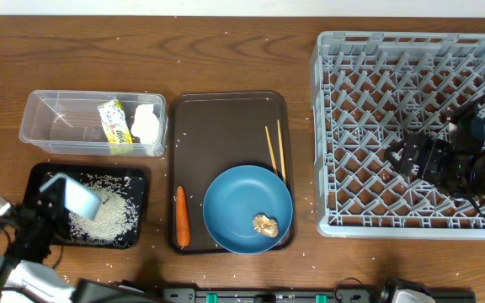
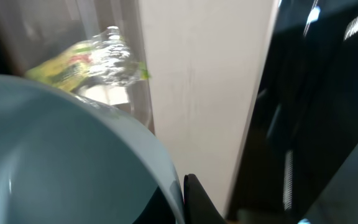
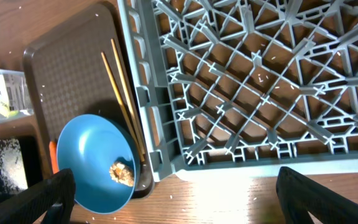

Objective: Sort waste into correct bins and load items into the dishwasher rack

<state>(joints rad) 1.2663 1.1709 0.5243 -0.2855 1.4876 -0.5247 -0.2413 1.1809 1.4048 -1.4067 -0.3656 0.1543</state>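
My left gripper (image 1: 57, 202) is shut on the rim of a pale bluish-white bowl (image 1: 80, 195), held tilted over the black tray (image 1: 138, 181), where loose white rice (image 1: 108, 215) lies. The bowl fills the lower left of the left wrist view (image 2: 55, 155), with the gripper (image 2: 180, 199) pinching its rim. The clear tub (image 1: 32, 126) holds the yellow-green wrapper (image 1: 114, 120) and white tissue (image 1: 147, 120). The brown tray (image 1: 226, 109) carries the carrot (image 1: 181, 216), two chopsticks (image 1: 274, 151) and the blue plate (image 1: 234, 194) with a tan scrap (image 1: 265, 224). My right gripper (image 1: 407, 156) is open and empty over the grey rack (image 1: 327, 126). No cups show.
Rice grains are scattered over the wooden table around the trays. The right wrist view shows the rack's front edge (image 3: 229, 155), the plate (image 3: 89, 149), the scrap (image 3: 122, 173) and the chopsticks (image 3: 120, 93). The left wrist view shows the wrapper (image 2: 73, 59) through the tub wall.
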